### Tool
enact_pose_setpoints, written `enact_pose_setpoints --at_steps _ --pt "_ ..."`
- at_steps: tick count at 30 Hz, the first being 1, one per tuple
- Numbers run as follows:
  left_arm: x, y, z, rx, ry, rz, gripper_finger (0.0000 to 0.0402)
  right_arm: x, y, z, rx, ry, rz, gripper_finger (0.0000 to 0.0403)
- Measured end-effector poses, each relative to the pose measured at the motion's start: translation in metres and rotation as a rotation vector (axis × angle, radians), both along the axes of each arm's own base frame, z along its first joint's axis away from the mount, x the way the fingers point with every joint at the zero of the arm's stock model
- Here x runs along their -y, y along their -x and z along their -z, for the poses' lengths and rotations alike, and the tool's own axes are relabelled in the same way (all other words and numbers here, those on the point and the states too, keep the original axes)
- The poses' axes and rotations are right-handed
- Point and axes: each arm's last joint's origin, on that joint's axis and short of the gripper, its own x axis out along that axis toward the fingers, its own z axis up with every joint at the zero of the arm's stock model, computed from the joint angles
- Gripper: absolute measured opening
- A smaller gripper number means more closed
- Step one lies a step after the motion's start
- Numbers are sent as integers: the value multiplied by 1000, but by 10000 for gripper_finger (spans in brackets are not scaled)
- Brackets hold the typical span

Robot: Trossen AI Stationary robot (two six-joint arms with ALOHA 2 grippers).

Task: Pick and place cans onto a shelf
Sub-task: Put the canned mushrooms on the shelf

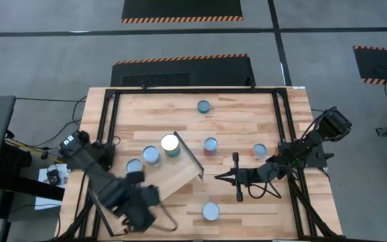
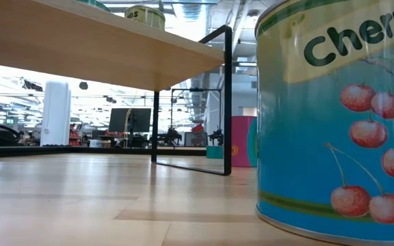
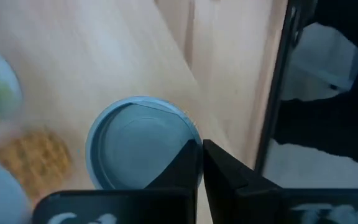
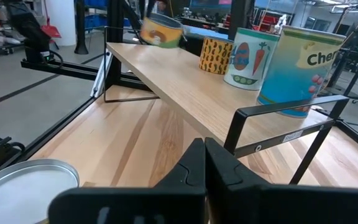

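The left pincer (image 1: 137, 202) hangs over the near-left corner of the table (image 1: 247, 121), fingers closed on the rim of a blue-lidded can (image 3: 138, 149), held up above the shelf. The right pincer (image 1: 237, 177) is clenched and empty, well above the table, pointing toward the shelf (image 1: 180, 171). Ahead of it three cans stand on the shelf: a cherry can (image 4: 300, 68) nearest, then a peas-and-carrots can (image 4: 250, 57) and a yellow-patterned can (image 4: 215, 55). Another silver-topped can (image 1: 210, 211) stands on the table just beside this pincer.
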Motion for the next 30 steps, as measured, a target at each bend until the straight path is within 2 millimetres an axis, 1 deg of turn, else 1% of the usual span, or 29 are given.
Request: enact_pose_setpoints --at_steps 3,6,8,10,13,17,19,21,26,30 --pt "21 20 -1 25 5 -55 0 0 0 0 0 0 0 10" --pt "34 39 -3 68 -4 -99 0 0 0 0 2 -1 1 10" --pt "41 52 0 90 -22 -121 0 0 0 -2 14 -3 0 10" --pt "40 63 2 107 -36 -154 0 0 0 -2 21 -6 0 10" --pt "30 84 3 146 -58 -209 0 0 0 -3 26 -6 0 9" --pt "8 105 7 195 -55 -280 0 0 0 -3 27 -7 0 8" --pt "-1 110 13 219 -9 -290 0 0 0 -3 28 -8 0 9" --pt "-11 113 23 229 12 -301 0 0 0 -4 32 -10 0 9" --pt "-35 122 44 212 -22 -345 0 0 0 -4 33 -11 0 9" --pt "-43 125 51 196 -28 -353 0 0 0 -4 32 -10 0 9"
